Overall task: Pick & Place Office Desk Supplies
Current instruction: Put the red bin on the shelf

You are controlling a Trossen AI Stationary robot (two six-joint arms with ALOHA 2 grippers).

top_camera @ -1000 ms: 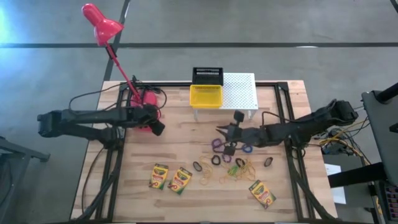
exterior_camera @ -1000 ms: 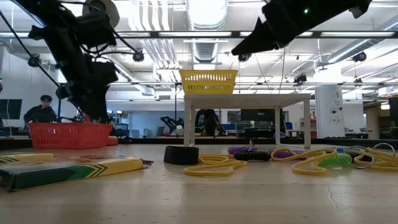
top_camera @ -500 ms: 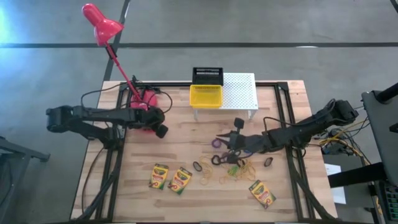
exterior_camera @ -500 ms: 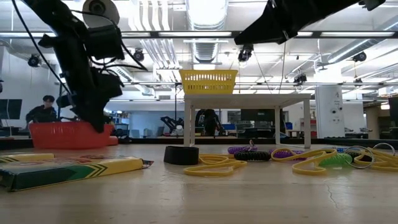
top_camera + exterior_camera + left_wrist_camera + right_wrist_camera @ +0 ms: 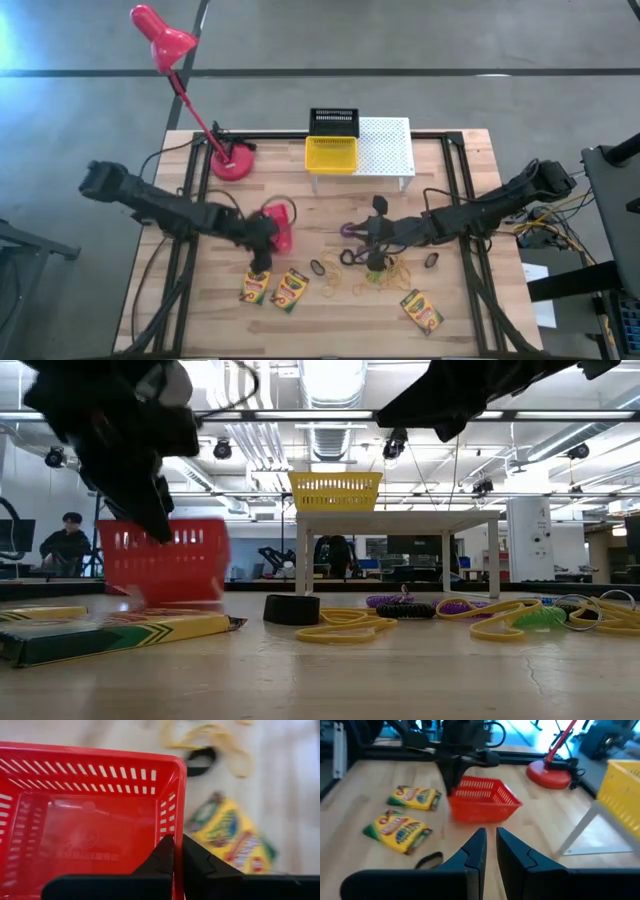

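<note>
- We see the light wooden table (image 5: 300, 225) with the red desk lamp (image 5: 165, 40) at its far left corner and the white perforated metal riser (image 5: 385, 145) at the far edge.
- The yellow slotted plastic basket (image 5: 331, 153) sits on the riser's left end, the black slotted basket (image 5: 333, 121) just behind it.
- The red slotted plastic basket (image 5: 278, 226) is left of centre on the table; in the low view it hangs tilted, just above the tabletop.
- The left gripper (image 5: 175, 851) is clamped narrow on that basket's rim, one finger inside, one outside.
- Two yellow-green cardboard crayon boxes (image 5: 273, 287) lie flat just in front of the red basket; a third crayon box (image 5: 422, 311) lies near the front right.
- The right gripper (image 5: 376, 255) hovers over the pile of thin tan rubber bands (image 5: 392, 271) and small purple rings (image 5: 351, 230), fingers nearly together, nothing between them.
- A small black ring (image 5: 432, 260) lies just right of the pile.
</note>
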